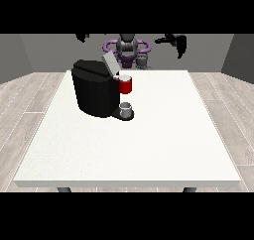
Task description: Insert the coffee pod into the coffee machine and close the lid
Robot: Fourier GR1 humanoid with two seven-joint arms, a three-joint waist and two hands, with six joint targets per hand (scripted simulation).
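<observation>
I see a small grey cup on the coffee machine [96, 88] tray under its red thing [126, 85], lid [109, 63] up ready, both hands [177, 40] [82, 36] raised far behind; fingers I cannot tell.

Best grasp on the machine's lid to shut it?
Take the lid at its raised free edge, from above. It stands tilted open over the black coffee machine, hinged low near the red thing at the machine, so pushing the top down likely closes it.
</observation>
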